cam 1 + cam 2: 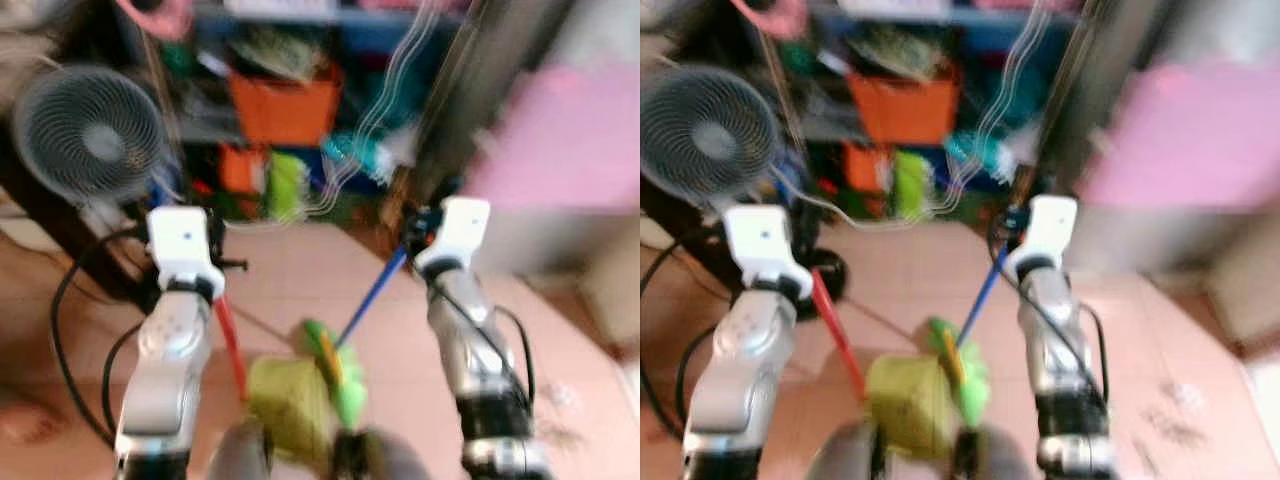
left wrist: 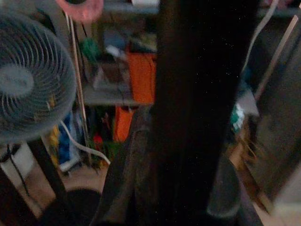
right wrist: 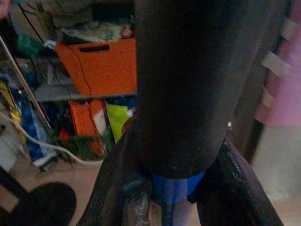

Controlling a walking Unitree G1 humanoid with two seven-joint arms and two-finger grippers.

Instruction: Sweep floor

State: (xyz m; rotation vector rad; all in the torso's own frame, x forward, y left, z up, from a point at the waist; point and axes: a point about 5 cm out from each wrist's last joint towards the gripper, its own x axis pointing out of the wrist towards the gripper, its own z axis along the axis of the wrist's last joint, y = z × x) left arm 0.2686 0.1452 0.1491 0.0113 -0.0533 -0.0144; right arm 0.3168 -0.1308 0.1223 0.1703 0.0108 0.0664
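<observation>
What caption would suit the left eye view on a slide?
Robot's left gripper holds a red handle, right gripper a blue handle, above a yellow dustpan, facing cluttered shelves.

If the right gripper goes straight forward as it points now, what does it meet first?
Probably the orange bin on the shelf; depth is unclear. The right gripper is already closed on the blue handle.

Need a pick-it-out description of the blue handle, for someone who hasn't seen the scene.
Start at the cluttered shelf at the back, with its orange bin. On the tiled floor before it, the blue handle slants from the right gripper down to a green head. The neighbouring stick at the left gripper is red.
</observation>
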